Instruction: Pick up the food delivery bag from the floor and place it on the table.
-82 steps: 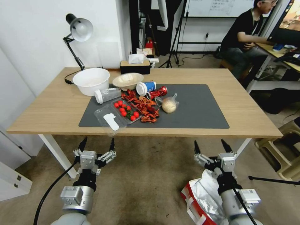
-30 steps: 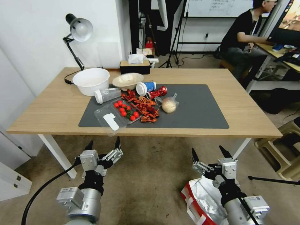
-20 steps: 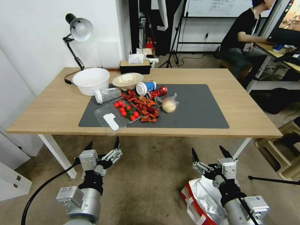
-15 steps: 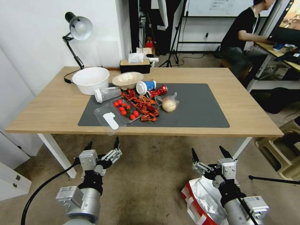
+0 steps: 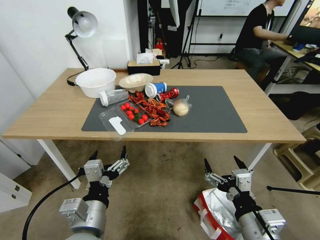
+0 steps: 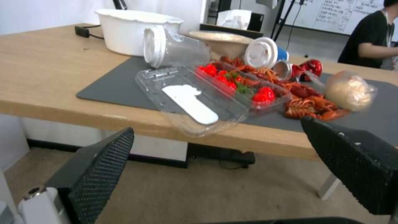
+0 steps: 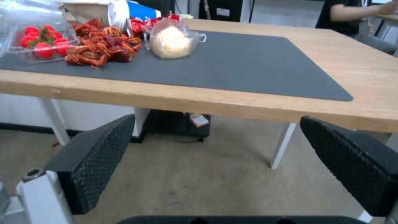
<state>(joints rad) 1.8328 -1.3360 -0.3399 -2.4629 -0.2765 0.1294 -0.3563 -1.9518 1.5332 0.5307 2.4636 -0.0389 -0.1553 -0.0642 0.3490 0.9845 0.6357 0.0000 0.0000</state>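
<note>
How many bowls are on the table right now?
2. A large white bowl stands at the table's far left, off the mat. A smaller beige bowl sits just right of it, at the mat's far edge. None seems hidden.

Left gripper (image 6: 219,155): black mesh-faced fingers (image 6: 99,168) spread wide, nothing between them, held below the table (image 6: 49,68) edge above the floor (image 6: 199,193). On the dark grey mat (image 6: 112,87): open clear clamshell (image 6: 195,99) with tomatoes (image 6: 261,93), overhanging the table edge; tipped clear cup (image 6: 174,49); crayfish (image 6: 311,105); bagged bun (image 6: 350,90). White bowl (image 6: 124,29) behind.
</note>
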